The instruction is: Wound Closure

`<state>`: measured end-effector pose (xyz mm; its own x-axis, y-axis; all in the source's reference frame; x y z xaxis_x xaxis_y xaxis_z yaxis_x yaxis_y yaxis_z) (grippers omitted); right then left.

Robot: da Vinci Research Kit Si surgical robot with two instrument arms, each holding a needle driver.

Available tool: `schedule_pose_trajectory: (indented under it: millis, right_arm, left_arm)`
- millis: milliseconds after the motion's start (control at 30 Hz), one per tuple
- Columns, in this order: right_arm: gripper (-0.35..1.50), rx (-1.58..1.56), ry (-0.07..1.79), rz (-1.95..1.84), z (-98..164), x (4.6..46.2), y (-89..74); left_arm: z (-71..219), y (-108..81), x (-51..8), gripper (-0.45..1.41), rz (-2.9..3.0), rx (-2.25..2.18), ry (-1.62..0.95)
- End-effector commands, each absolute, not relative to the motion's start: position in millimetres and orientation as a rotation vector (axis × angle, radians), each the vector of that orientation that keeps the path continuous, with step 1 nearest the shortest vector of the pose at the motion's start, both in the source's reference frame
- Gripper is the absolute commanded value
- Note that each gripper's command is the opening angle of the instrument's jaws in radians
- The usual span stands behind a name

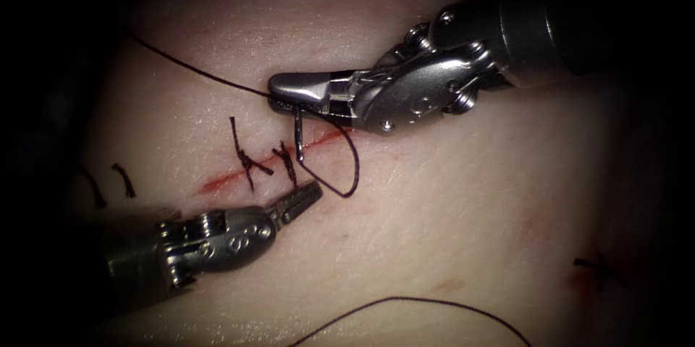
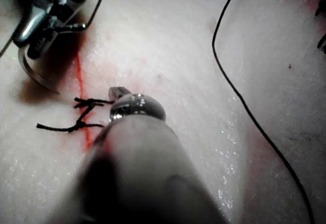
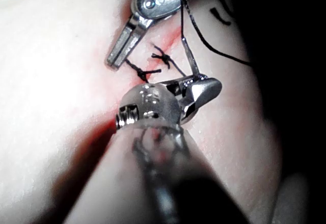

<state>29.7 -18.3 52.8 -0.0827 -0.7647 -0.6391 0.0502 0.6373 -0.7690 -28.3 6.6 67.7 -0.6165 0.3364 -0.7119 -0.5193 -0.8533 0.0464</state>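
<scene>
1. Two tools over one piece of tissue [image 1: 449, 231], pale, bearing a red cut [image 1: 239, 173] that runs on a slant under both tips.
2. Right arm's tool [image 1: 289, 97]: enters from the endoscope view's right, lying across the cut's upper end. Jaws pressed together on the needle [image 1: 299, 133], gripped near its swaged end, where the thread [image 1: 188, 68] joins.
3. Needle, curved: hangs down from those jaws above the cut, the thread's loop sweeping out over the cut's right side. In the left wrist view the bare curve [image 2: 35, 76] and its point stand clear of the surface, so it is not in the tissue. In the right wrist view a straight-looking length of it [image 3: 189, 61] rises from the right tool's jaws [image 3: 204, 89].
4. Thread, dark: runs from the right tool's tip up and away to the left over the tissue. A further strand [image 1: 420, 303] arcs across the tissue's near edge; whether the two are one length cannot be told.
5. Left arm's tool [image 1: 300, 198]: comes in from the lower left, tip just beside the cut on its right side, near the thread's loop. Jaws close together, holding nothing.
6. Two knotted stitches [image 1: 250, 159], [image 1: 286, 159]: cross the cut, with short tails standing out.
7. Cut ends of thread [image 1: 123, 180]: two short pieces on the tissue, well left of the cut.
8. Red fluid [image 1: 217, 182]: lines the cut.
</scene>
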Motion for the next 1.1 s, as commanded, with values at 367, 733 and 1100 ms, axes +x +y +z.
schedule_pose_trajectory:
  millis: [367, 733, 1100]
  right_arm:
    - [-0.35, -0.622, 1.465, -0.794, 57.7, 28.2, -22.2]
    - [-0.35, -0.558, 1.436, -0.744, 61.3, 26.0, -25.2]
    - [-0.35, -0.504, 1.447, -0.665, 61.3, 26.0, -25.6]
  left_arm:
    - [68.0, 6.6, -28.4, -0.26, 2.437, -1.005, 0.336]
    - [67.9, 6.5, -28.3, -0.3, 2.436, -1.004, 0.334]
    - [67.8, 6.4, -28.5, -0.32, 2.434, -1.007, 0.331]
